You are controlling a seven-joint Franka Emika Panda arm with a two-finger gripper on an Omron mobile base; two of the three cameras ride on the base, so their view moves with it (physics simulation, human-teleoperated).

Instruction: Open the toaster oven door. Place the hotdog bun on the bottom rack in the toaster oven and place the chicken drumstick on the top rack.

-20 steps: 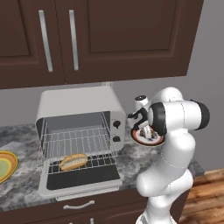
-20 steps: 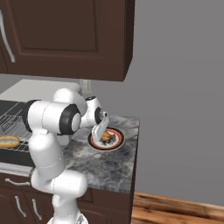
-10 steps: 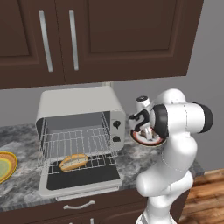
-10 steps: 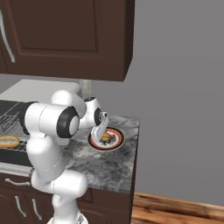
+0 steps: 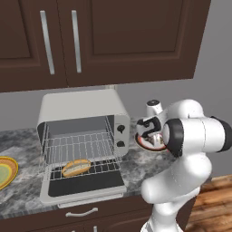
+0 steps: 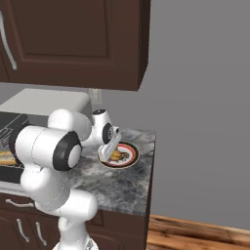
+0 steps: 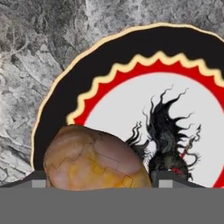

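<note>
Chicken drumstick: brown-orange, rounded, lying on the plate; in the hand view sits between the two dark claw tips, which stand at its left and right flanks.
Claw: closed in on the chicken drumstick, one tip at each side; actual contact with the meat cannot be told. Pointing down over the plate in both base views.
Plate: round, black rim with cream edge, red zigzag ring, white centre with a dark dragon-like figure; resting on the counter to the right of the toaster oven, near the counter's right end.
Hotdog bun: tan-golden, lying on the bottom rack, toward its left front.
Bottom rack: silver wire grid, drawn partly forward over the open door.
Top rack: silver wire grid just above the bun, bare.
Toaster oven door: folded down flat toward the near side, dark glass facing up, grey bar handle along the near edge.
Toaster oven: light grey, rounded corners, two dark knobs on the right front panel; standing on the counter below the cabinets.
Counter: grey marbled stone, dark drawers with silver handles beneath.
Yellow plate: at the far left edge of the counter, partly cut off, well apart from the oven.
Cabinets: dark brown, two vertical silver handles.
Floor: wooden planks at lower right.
</note>
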